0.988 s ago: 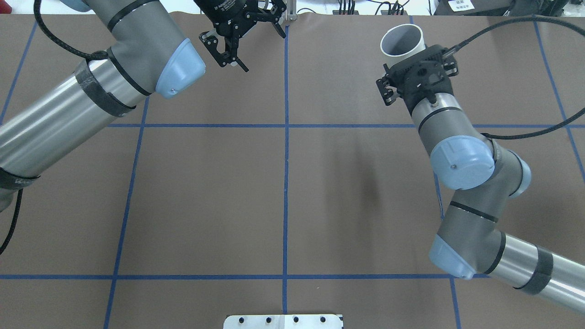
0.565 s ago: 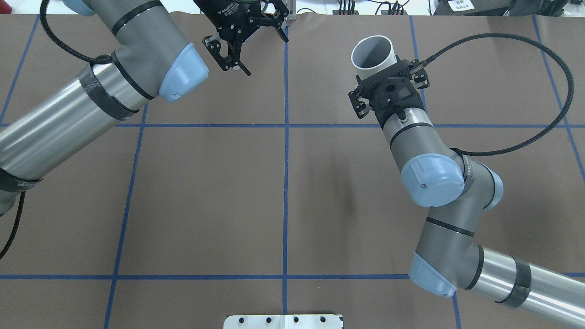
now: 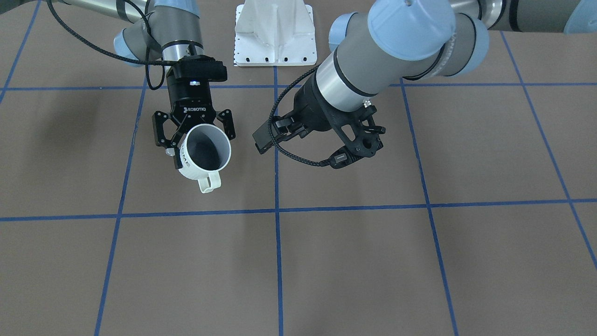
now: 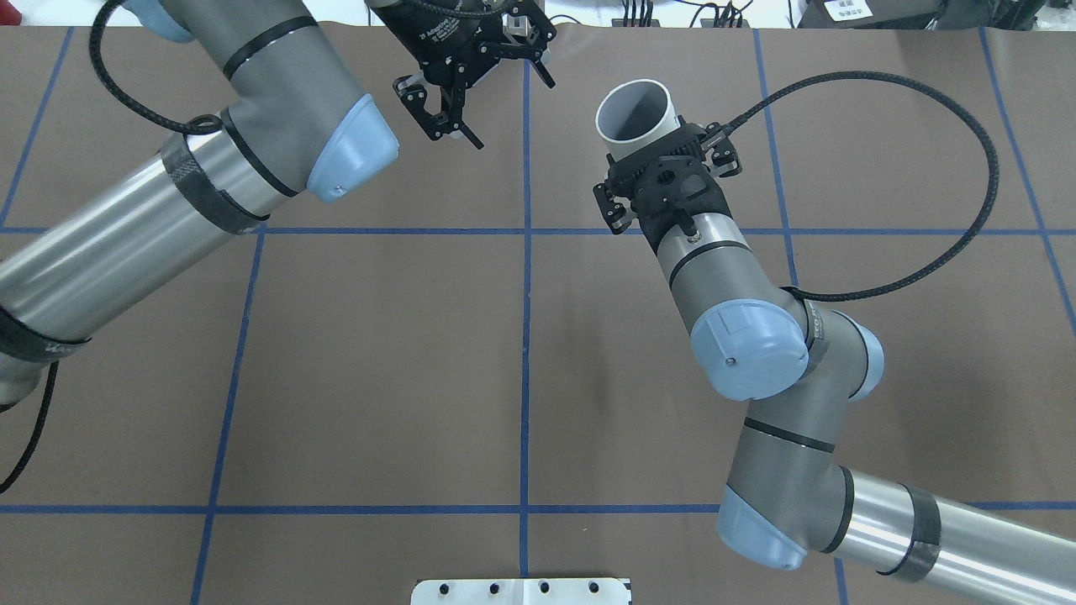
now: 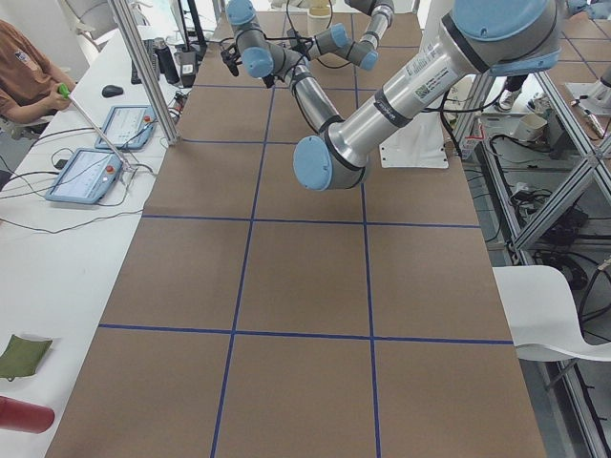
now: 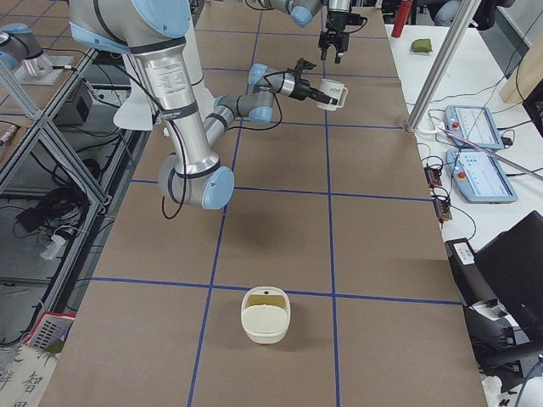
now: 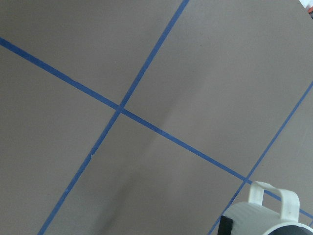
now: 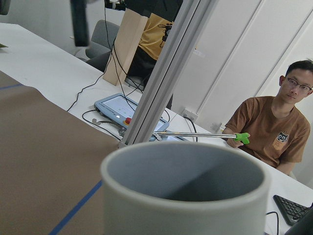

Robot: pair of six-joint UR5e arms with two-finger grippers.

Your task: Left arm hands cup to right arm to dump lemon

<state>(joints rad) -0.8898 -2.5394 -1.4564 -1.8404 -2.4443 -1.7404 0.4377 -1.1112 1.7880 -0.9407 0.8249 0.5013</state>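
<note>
**Mug aloft in right gripper, closing on the centre line**

The right gripper is clamped across the white "HOME" mug's outer wall, holding it tilted above the table with the handle pointing away from the robot. The left gripper hangs spread and empty just across the blue line.

No lemon shows in the mug's grey inside. A white bowl at the table's right end holds something yellowish, but I cannot tell what.

The glazed wall is smooth, so a quick swing could let the mug twist or slip from the pads. The two grippers are also near enough that further travel risks a knock.

Over the last second the right arm has carried the mug leftward towards the centre line, and the left gripper has edged right.
</note>
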